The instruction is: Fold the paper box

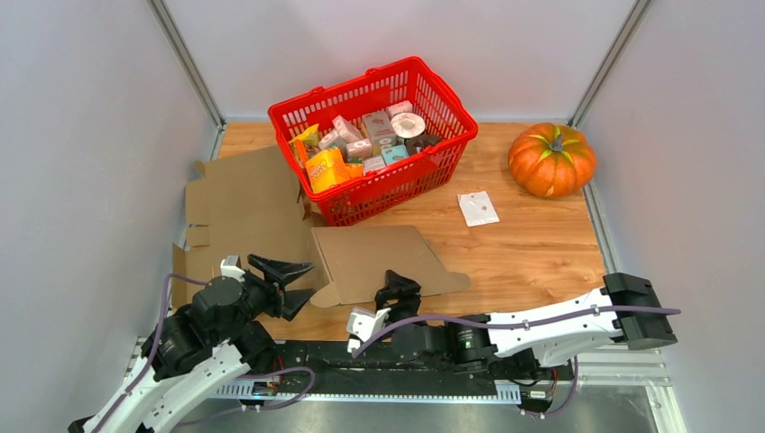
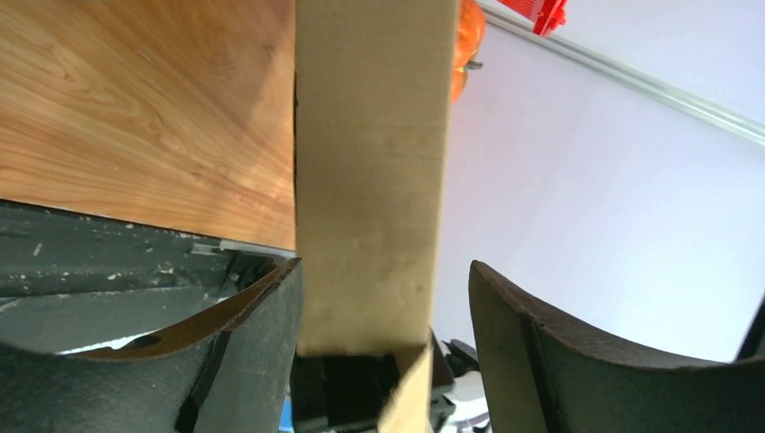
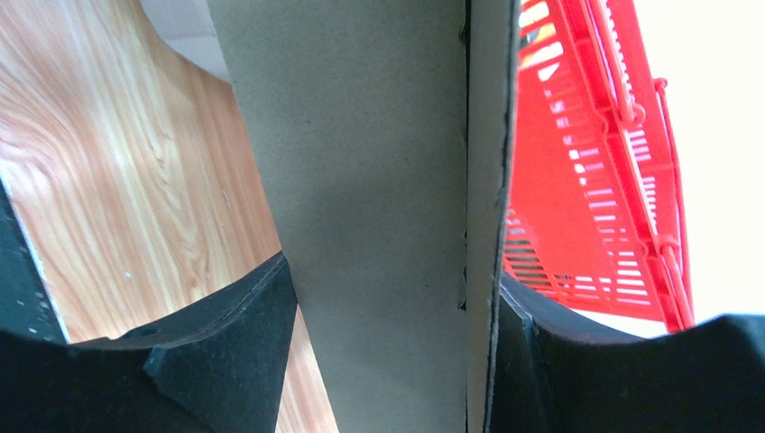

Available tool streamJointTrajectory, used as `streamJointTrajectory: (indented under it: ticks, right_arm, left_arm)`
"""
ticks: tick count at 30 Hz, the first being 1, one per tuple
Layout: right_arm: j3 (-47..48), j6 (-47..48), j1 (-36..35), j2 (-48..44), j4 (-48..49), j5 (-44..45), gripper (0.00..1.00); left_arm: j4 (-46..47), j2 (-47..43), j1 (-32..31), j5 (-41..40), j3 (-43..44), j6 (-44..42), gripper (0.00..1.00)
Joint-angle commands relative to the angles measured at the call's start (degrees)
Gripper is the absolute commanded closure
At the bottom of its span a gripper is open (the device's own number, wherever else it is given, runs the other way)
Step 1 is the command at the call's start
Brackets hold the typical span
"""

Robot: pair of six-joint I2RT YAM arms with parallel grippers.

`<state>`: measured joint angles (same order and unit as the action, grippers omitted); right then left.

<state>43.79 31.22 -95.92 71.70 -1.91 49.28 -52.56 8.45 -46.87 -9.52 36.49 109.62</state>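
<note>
Showing the paper box (image 1: 262, 207) partly folded and held up off the wooden table (image 1: 532, 253), beside cardboard spread from the left wall toward the middle, with one rounded panel reaching right along the near side. Straddling a near-left flap of the box with the left gripper (image 1: 310, 279), fingers (image 2: 244, 361) spread wide; from the left wrist, flap seen close against one finger and clear of the other. Holding the box across its narrow side with the right gripper (image 1: 399, 283); from the right wrist, both fingers (image 3: 225, 343) seen pressed against the cardboard. Just beyond the box: red basket (image 1: 424, 171) filled with small packets. Right of that and well apart: orange pumpkin (image 1: 551, 159). Between the two, on bare wood: small white sachet (image 1: 477, 207).
</note>
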Motion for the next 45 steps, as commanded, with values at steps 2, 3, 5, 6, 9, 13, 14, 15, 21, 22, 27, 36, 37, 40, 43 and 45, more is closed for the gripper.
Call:
streamJointTrajectory:
  ticks: [2,3,5,6,9,13,14,15,21,22,27,36,37,40,43,45]
  right_arm:
    - [-2.31,2.61,-0.32,-3.15,3.67,5.39,0.65]
    - [-2.31,1.92,-0.32,-3.32,3.15,5.74,0.65]
    - [-1.69,0.25,-0.32,-4.37,1.05,5.66,0.65]
    - [-0.04,-1.58,-0.06,-4.73,-4.36,5.05,0.65]
    - [4.97,-12.21,2.47,-5.26,-23.13,-1.44,0.64]
    - [14.98,-23.46,11.00,-4.64,-42.97,-17.52,0.62]
    - [16.14,-24.10,12.84,-4.38,-48.13,-24.51,0.62]
    - [17.54,-24.89,16.34,-3.77,-50.53,-26.75,0.62]
    - [22.65,-24.02,30.50,-0.78,-58.12,-46.36,0.62]
    - [22.92,-23.15,31.31,-0.34,-58.12,-48.03,0.62]
    - [27.39,-20.24,32.72,5.19,-59.69,-51.29,0.58]
    - [32.58,-17.69,35.53,8.19,-61.98,-58.24,0.55]
    - [33.02,-17.34,35.97,8.36,-61.98,-58.68,0.56]
    - [33.82,-16.81,37.03,9.24,-62.42,-60.43,0.57]
    - [34.52,-16.63,37.30,10.39,-62.86,-61.05,0.57]
    - [34.87,-16.46,37.38,10.91,-62.95,-61.84,0.56]
  left_arm:
    - [-3.25,-0.89,0.20,-1.38,4.02,6.56,0.25]
    - [-4.13,-0.89,0.20,-1.90,4.38,6.48,0.25]
    - [-5.62,-0.80,0.20,-3.48,6.39,4.73,0.25]
    - [-7.63,-0.80,0.20,-6.01,7.27,3.50,0.25]
    - [-10.97,-0.02,0.20,-15.57,11.84,-8.60,0.24]
    - [-5.66,-0.88,0.20,-21.95,13.88,-36.21,0.20]
    - [4.64,-1.59,0.20,-18.73,12.83,-43.54,0.20]
    - [10.57,-2.64,0.20,-15.21,11.34,-51.27,0.20]
    - [21.00,8.99,0.12,11.51,9.30,-82.18,0.22]
    - [21.00,11.48,0.20,14.59,10.08,-86.29,0.24]
    - [27.76,24.31,0.20,25.68,11.76,-91.78,0.30]
    - [27.50,33.74,0.20,20.77,16.69,-99.07,0.37]
    - [27.33,34.00,0.20,20.25,16.60,-98.90,0.38]
    - [26.72,34.53,0.20,17.70,16.24,-98.64,0.40]
    - [26.89,33.04,0.20,16.19,16.42,-97.50,0.38]
    - [27.95,31.73,0.20,15.24,16.68,-96.80,0.26]
